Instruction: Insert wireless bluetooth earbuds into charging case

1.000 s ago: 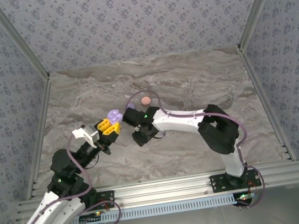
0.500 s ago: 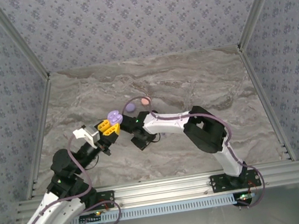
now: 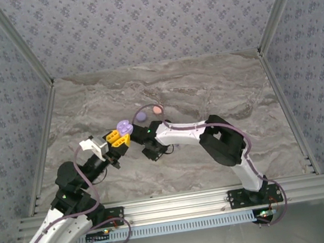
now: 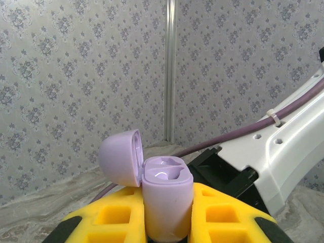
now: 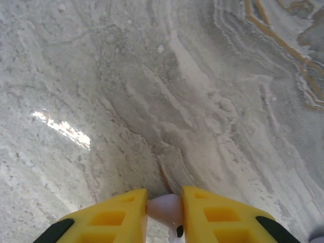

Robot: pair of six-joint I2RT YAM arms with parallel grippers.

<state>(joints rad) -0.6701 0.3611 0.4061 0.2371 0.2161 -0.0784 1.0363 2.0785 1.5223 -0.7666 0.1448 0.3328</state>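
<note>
Case, lid open, in left tool

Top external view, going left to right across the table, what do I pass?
Open lavender charging case → small lavender item → small pink item → right arm's elbow.

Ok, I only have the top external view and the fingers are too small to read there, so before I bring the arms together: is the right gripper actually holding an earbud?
Observer: Yes. The right wrist view has a pale earbud pinched in the right gripper, above the marble table.
Operator: Is the other side ready to receive it?
Observer: In the left wrist view the lavender case stands upright in the left gripper, its lid swung back open.
Operator: Anything inside already?
Observer: Both wells look empty from there.
</note>
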